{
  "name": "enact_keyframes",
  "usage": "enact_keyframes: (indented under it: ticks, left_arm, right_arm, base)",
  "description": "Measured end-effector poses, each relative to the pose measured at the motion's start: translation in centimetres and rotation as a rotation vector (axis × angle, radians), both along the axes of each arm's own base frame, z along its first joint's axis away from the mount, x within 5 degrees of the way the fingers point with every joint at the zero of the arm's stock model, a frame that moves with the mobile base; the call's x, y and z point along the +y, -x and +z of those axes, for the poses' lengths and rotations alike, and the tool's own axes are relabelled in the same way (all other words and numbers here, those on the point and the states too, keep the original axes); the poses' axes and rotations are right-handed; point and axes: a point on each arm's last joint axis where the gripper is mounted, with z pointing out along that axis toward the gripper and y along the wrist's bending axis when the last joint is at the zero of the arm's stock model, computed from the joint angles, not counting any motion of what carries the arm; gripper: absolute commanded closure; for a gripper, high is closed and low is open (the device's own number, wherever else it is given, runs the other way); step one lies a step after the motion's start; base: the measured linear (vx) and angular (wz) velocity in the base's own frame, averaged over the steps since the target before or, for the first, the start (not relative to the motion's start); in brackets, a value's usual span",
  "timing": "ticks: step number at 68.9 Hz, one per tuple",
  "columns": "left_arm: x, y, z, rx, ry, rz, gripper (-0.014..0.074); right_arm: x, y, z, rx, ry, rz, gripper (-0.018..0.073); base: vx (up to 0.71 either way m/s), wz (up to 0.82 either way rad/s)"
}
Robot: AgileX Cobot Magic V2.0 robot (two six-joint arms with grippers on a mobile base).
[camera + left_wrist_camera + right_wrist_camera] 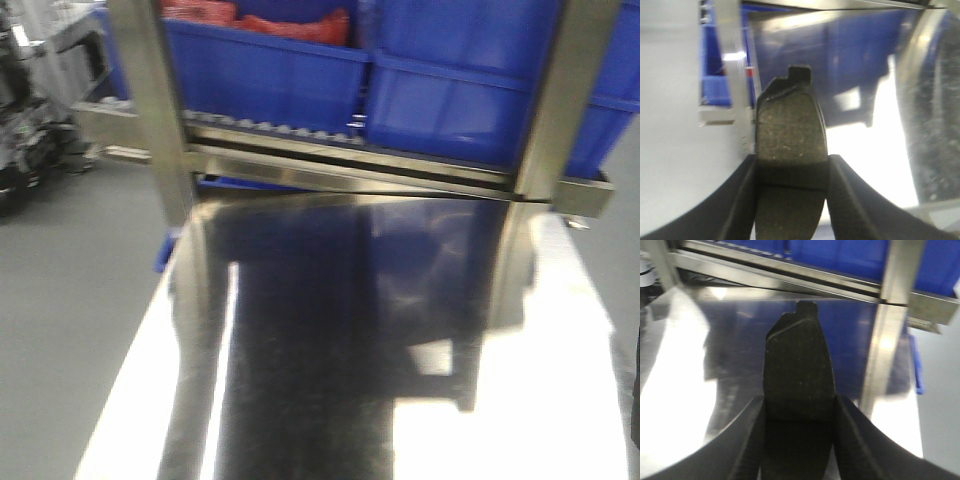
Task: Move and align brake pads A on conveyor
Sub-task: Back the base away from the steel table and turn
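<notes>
Gripped only across its near end, the speckled grey brake pad (790, 125) in the closed left claw (792, 172), like the darker pad (797, 360) in the closed right claw (797, 415), could swivel or slip over the shiny tabletop (300, 330) and land crooked; both look flat, curved and far-tabbed.

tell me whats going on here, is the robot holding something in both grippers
Yes, each arm is carrying one pad. The left gripper is shut on a grey brake pad, with its speckled friction face toward the wrist camera. The right gripper is shut on a second brake pad, which looks dark in its view. Both are held over the shiny steel tabletop, in front of a rack of blue bins. Neither pad has been set down yet.
</notes>
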Motion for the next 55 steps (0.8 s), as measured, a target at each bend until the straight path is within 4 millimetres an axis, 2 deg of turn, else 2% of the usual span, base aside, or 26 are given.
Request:
enact_keyframes:
  ticks: [55]
  left_arm:
    - [0.03,-0.01,0.00,-0.001,-0.004,0.002,0.0602]
  right_arm:
    - [0.01,-0.01,-0.01,-0.001,-0.001,0.000,0.0564]
  base:
    - [-0.19,0.79]
